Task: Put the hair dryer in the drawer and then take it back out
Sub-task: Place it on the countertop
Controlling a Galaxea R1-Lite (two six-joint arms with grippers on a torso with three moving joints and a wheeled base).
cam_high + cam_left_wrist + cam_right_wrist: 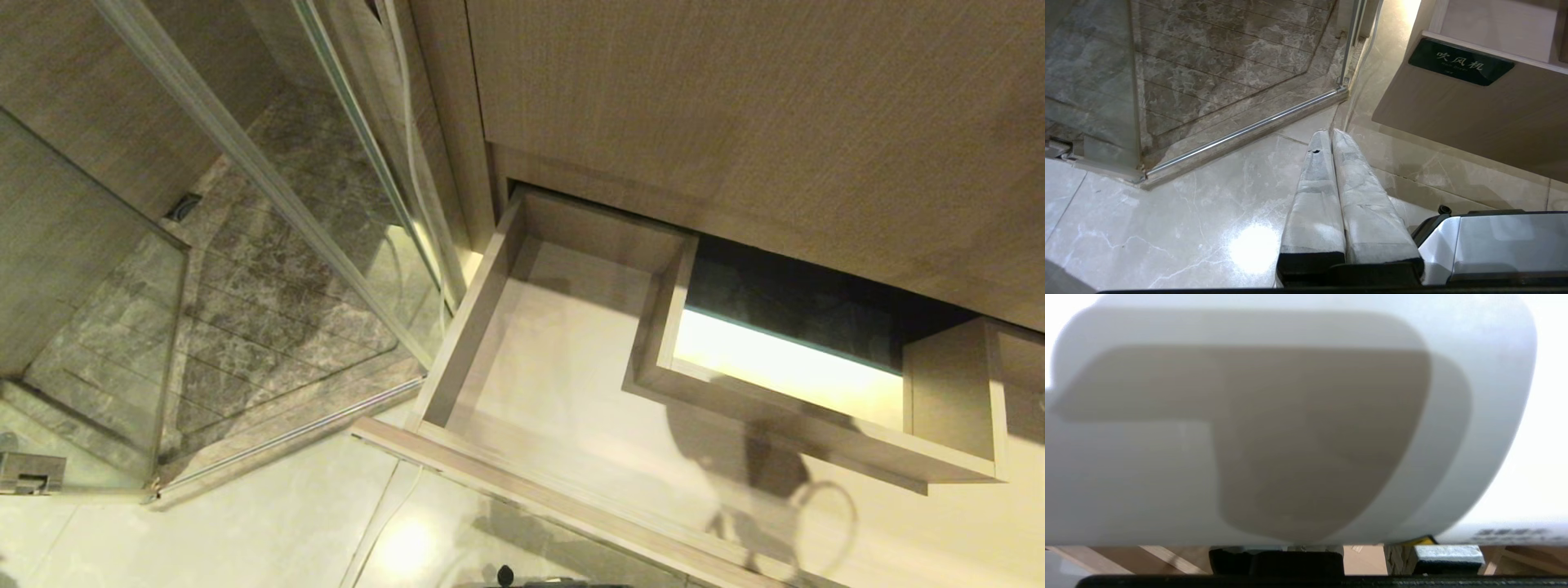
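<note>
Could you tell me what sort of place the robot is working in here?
Most likely a hotel-style bathroom: a glass shower enclosure over grey marble tiles, a pale wood vanity with an open drawer, and a dark sign on the drawer front.

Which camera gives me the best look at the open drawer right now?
Head view: the drawer is open, its inside and boxed cut-out visible. Left wrist view catches its labelled front and a corner of its inside; right wrist view is filled by the hair dryer.

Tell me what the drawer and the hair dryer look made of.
Drawer: pale wood or wood-look laminate, matte; a fine straight grain shows on its walls.
Hair dryer: smooth white plastic, apparently, with a soft satin sheen; only its curved body shows.
</note>
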